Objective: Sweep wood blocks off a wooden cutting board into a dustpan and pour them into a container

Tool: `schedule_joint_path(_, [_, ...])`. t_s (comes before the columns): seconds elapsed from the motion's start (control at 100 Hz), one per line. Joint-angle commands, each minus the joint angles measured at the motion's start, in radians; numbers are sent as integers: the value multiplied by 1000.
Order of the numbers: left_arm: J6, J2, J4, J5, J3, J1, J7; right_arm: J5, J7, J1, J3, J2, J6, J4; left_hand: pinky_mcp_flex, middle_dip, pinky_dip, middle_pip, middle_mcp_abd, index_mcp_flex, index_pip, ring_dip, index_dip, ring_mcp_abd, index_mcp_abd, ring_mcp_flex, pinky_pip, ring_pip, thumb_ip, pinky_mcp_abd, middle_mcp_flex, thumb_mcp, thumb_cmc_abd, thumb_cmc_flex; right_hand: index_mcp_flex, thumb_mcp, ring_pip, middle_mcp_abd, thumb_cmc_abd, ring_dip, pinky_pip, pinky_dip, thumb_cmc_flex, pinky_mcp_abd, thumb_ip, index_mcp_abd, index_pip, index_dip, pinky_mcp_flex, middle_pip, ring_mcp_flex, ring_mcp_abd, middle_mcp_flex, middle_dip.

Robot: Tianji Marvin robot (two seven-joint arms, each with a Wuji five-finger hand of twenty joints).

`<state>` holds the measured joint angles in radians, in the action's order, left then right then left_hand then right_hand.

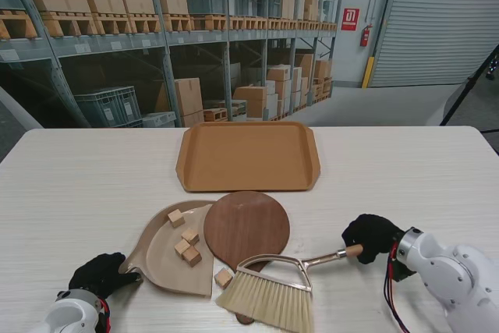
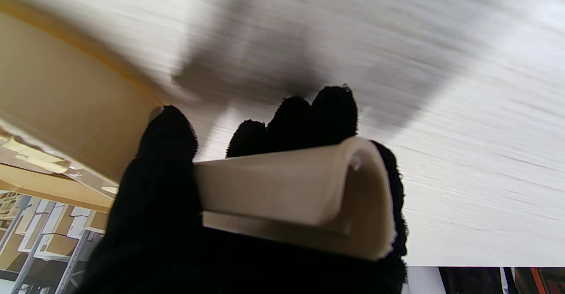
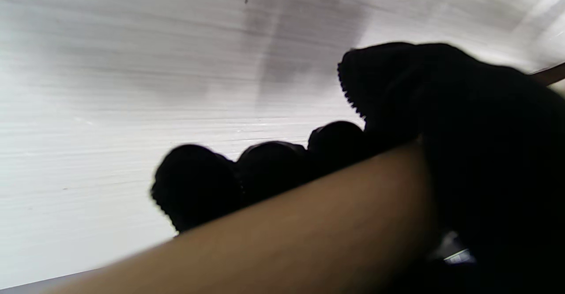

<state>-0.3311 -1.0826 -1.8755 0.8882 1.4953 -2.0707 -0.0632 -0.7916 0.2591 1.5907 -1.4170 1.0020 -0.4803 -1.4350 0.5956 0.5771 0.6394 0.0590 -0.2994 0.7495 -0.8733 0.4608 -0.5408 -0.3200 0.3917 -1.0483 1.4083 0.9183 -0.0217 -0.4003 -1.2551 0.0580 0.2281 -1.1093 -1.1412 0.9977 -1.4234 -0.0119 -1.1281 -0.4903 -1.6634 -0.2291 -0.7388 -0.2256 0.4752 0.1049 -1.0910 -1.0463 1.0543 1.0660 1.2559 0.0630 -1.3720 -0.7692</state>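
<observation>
Bristles of the brush lie nearest me, fanned over the near edge of the round cutting board, with one wood block just beside them. The right hand is clamped on the brush's wooden handle; the right wrist view shows black fingers curled over that handle, a grip the stand view only hints at. The left hand is closed on the dustpan handle, and only the left wrist view reveals that handle as a hollow cream channel. Four more blocks sit inside the pan, whose mouth touches the board's left side. Farther off rests the brown tray, right up against the board. The table is pale, wood-grained. Beyond stand warehouse racks of cartons, a shutter door, and a red sign reading "01".
</observation>
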Motion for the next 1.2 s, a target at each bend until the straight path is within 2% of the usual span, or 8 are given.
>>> schedule_joint_path(0.0, [-1, -2, -2, 1, -1, -4, -18, -20, -10, -1, 8, 9, 24, -1, -22, 7, -17, 934, 254, 88, -58, 10, 5, 143, -75, -66, 14, 21, -1, 34, -39, -68, -82, -99, -179, 572, -53, -57, 65, -14, -80, -23, -150, 15, 46, 214, -176, -8, 40, 95, 41, -74, -76, -15])
schedule_joint_path(0.17, [1, -2, -1, 1, -1, -3, -20, -51, -66, -13, 47, 21, 131, -5, -24, 7, -17, 935, 256, 89, -58, 10, 5, 143, -73, -66, 13, 21, -1, 34, -40, -66, -84, -95, -179, 572, -52, -52, 67, -10, -79, -17, -151, 1, 49, 210, -172, -6, 43, 91, 42, -64, -76, -14])
schedule_joint_path(0.33, [2, -2, 0, 1, -1, -3, -21, -53, -97, -35, 95, 29, 190, 0, -24, 7, -17, 934, 256, 88, -57, 10, 5, 143, -76, -65, 13, 21, 0, 34, -39, -66, -80, -97, -179, 572, -52, -50, 66, -9, -81, -11, -149, -3, 48, 207, -171, -5, 45, 89, 41, -61, -76, -13])
schedule_joint_path(0.87, [1, -2, 0, -1, -1, -3, -22, 19, -140, -97, 225, 44, 207, 33, -24, 7, -16, 934, 255, 89, -57, 10, 5, 143, -75, -65, 13, 21, 0, 34, -40, -67, -81, -96, -177, 572, -44, -52, 65, -2, -83, -2, -147, -3, 32, 207, -161, -2, 42, 78, 40, -62, -75, -8])
schedule_joint_path(1.03, [2, -2, 0, -1, 1, -4, -20, 19, -155, -91, 222, 47, 207, 26, -24, 7, -16, 934, 255, 89, -57, 10, 5, 144, -76, -65, 13, 21, 0, 34, -40, -67, -80, -97, -177, 572, -39, -54, 62, 0, -81, 0, -146, -1, 22, 210, -154, 0, 40, 71, 42, -62, -76, -7])
schedule_joint_path(1.19, [1, -2, 0, -1, 2, -4, -20, 14, -166, -62, 185, 50, 232, 0, -24, 7, -16, 934, 255, 89, -58, 11, 5, 143, -76, -65, 13, 21, -1, 34, -39, -67, -80, -98, -177, 572, -37, -52, 64, 1, -81, 0, -146, -2, 19, 210, -153, -1, 39, 69, 42, -61, -76, -7])
